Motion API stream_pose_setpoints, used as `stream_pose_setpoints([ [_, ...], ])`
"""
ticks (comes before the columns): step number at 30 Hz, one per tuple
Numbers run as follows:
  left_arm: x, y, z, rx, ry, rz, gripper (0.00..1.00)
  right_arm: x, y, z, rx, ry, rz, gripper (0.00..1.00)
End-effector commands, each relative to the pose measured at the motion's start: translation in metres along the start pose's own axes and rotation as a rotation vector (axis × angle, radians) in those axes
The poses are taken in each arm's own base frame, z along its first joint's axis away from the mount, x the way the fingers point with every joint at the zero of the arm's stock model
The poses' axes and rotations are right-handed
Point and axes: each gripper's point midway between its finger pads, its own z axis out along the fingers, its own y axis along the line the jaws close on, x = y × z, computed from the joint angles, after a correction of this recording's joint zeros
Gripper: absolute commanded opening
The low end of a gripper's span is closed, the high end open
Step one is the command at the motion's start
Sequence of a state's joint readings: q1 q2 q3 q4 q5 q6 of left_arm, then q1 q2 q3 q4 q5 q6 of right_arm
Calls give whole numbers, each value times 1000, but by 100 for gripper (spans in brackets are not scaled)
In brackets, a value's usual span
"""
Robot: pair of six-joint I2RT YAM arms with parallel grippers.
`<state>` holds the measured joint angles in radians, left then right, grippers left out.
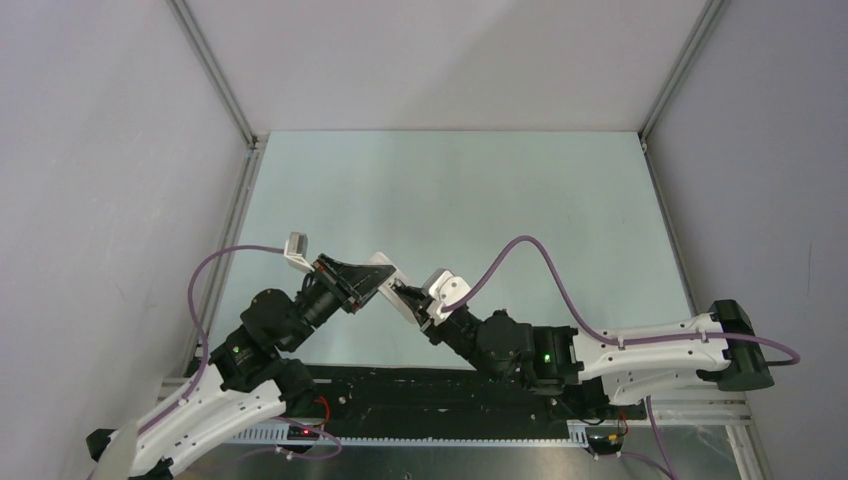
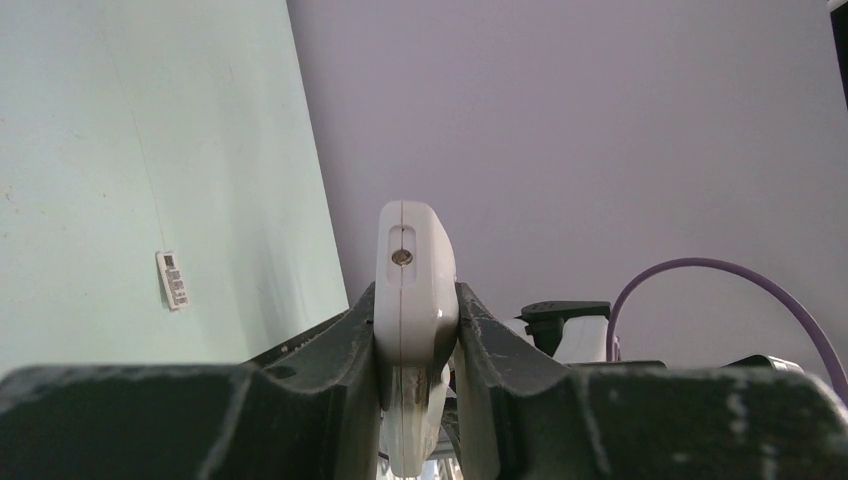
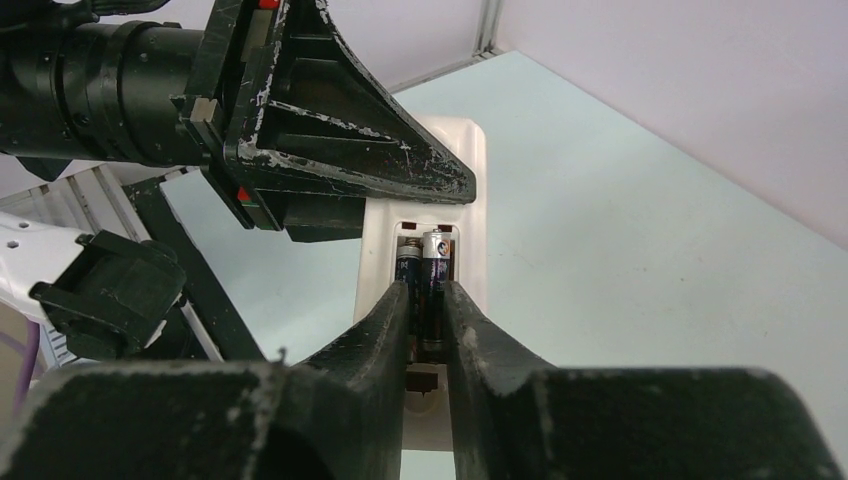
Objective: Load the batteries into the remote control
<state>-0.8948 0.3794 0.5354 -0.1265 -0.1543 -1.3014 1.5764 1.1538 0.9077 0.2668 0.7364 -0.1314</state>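
Top external view, starting at the left: the left gripper (image 1: 365,280) reaches in over the table (image 1: 450,190) and is clamped on the remote control (image 1: 381,263), seemingly holding it clear of the surface. Its own wrist view shows the white slab edge-on, pinched tight between both fingers, with the end carrying the little emitter poking out past them.

Moving right, the remote's open back faces the right arm. Both batteries (image 3: 435,265) lie side by side in the bay, their long axes running along the remote's length and straight away from the right wrist.

Furthest right, the right gripper (image 3: 425,295) comes in from the opposite side. Its fingers are set narrow, straddling the right-hand cell and lined up with it lengthwise. I cannot tell whether they are pinching that cell or merely flanking it.

The cell looks higher than its neighbour, so I judge the loading not quite done. What matters next is that axis. The right arm is the one nearest the bay, and it should back out straight along the cells' length. Any sideways drift could lever the cell off its contacts while the left arm braces the slab.
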Motion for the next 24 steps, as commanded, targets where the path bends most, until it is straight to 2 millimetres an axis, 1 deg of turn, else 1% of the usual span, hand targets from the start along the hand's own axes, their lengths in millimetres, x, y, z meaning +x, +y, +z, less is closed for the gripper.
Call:
stream_pose_setpoints([
  [1, -4, -24, -3, 86, -12, -31, 0, -10, -11, -1, 51, -5, 11, 24],
  [8, -4, -22, -3, 83, -10, -32, 0, -12, -11, -2, 50, -11, 21, 25],
  [13, -1, -18, -1, 73, 3, -36, 0, -27, -11, -8, 17, -50, 67, 27],
  [16, 2, -15, 0, 64, 13, -39, 0, -38, -5, -11, -33, -78, 91, 34],
  [18, 3, -13, 0, 60, 17, -44, 0, -47, -5, -16, -55, -101, 110, 37],
  [22, 5, -10, 0, 56, 22, -47, 0, -60, -5, -23, -89, -133, 143, 41],
  [24, 7, -8, 1, 52, 30, -48, 0, -66, -2, -27, -118, -152, 156, 45],
])
